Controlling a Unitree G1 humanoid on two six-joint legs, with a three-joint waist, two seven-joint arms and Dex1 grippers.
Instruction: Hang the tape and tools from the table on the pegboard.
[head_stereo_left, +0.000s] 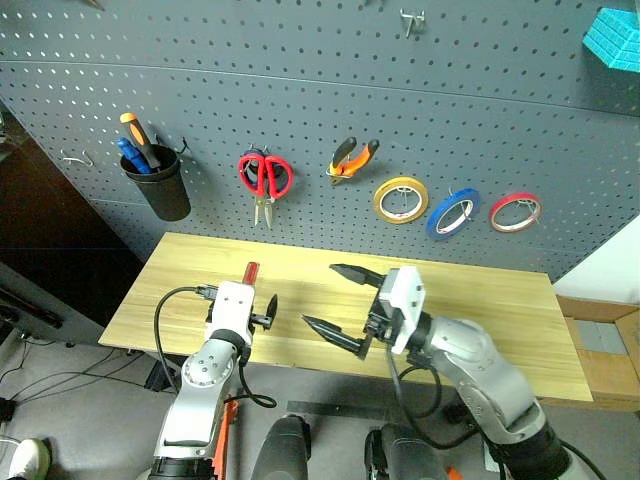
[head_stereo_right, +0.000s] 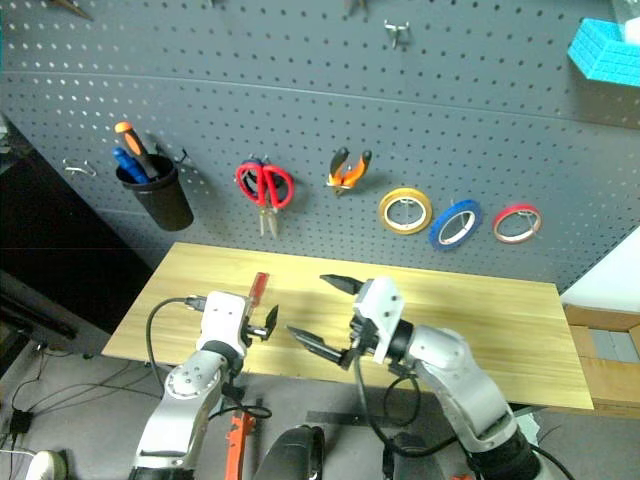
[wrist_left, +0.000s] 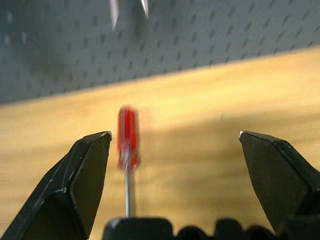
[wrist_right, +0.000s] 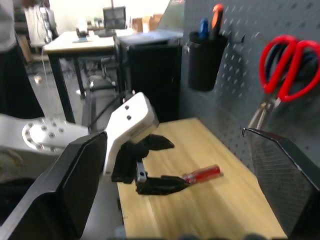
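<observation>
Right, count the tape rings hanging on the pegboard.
3, in a row on the pegboard, right of the pliers: yellow tape ring, then blue tape ring, then red tape ring furthest right. None looks hidden.

Looking at your pegboard (head_stereo_right: 320, 90), you have the red scissors (head_stereo_right: 265, 187), the orange pliers (head_stereo_right: 347, 168) and the blue tape (head_stereo_right: 455, 222) hanging in a row, the blue ring between a yellow ring (head_stereo_right: 405, 211) and a red ring (head_stereo_right: 516, 222). A black cup (head_stereo_right: 168, 195) holding tools hangs further left. On the wooden surface (head_stereo_right: 480, 320) the red-handled screwdriver (head_stereo_right: 259, 285) lies just ahead of your left gripper (head_stereo_right: 262, 325), whose jaws stand apart. Your right gripper (head_stereo_right: 325, 315) hovers over the middle of the surface, jaws spread wide and holding nothing.
</observation>
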